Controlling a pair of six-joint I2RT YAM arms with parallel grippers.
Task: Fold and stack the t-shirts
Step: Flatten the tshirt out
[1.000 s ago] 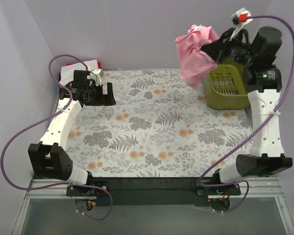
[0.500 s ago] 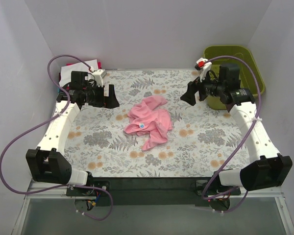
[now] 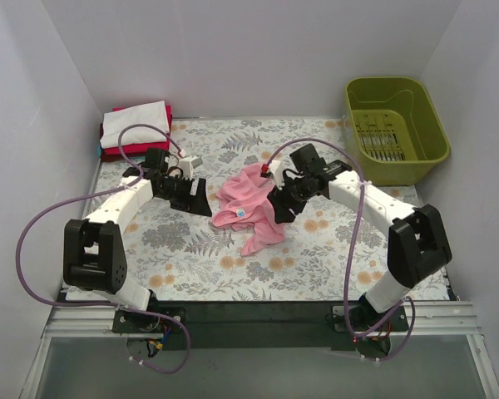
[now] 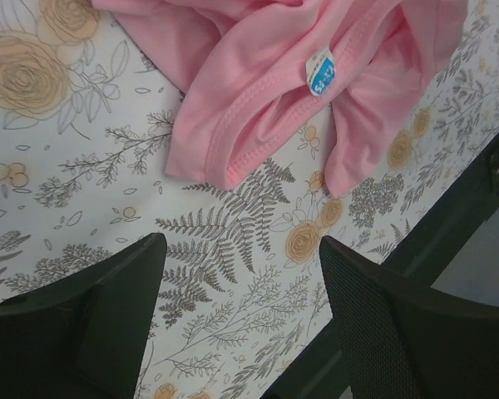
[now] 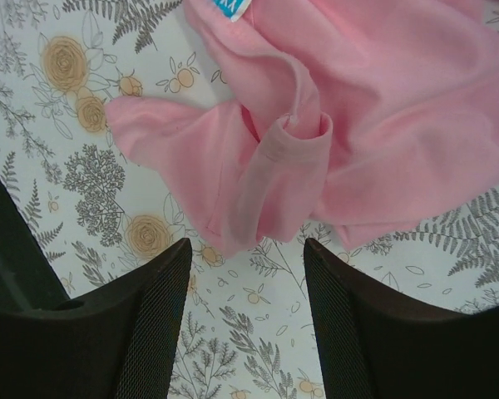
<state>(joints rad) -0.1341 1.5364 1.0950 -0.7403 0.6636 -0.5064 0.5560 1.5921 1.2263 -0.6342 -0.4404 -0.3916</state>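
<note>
A light pink t-shirt (image 3: 251, 206) lies crumpled in the middle of the floral table cloth (image 3: 333, 249). My left gripper (image 3: 201, 201) hangs open just left of it. In the left wrist view the left gripper (image 4: 241, 274) has only cloth pattern between its fingers, and the pink t-shirt (image 4: 274, 75) with its blue neck label (image 4: 320, 73) lies just ahead. My right gripper (image 3: 278, 211) is open at the shirt's right edge. In the right wrist view the right gripper (image 5: 245, 274) stands just short of a fold of the pink t-shirt (image 5: 358, 108). Neither holds anything.
A folded stack sits at the back left corner: a white t-shirt (image 3: 135, 123) on top, a red one (image 3: 131, 150) under it and a teal sliver (image 3: 100, 150) below. A green basket (image 3: 399, 172) stands at the back right.
The pink t-shirt, held high near the basket by my right gripper a second ago, was let go and now lies mid-table. Both arms have moved in to its sides.
</note>
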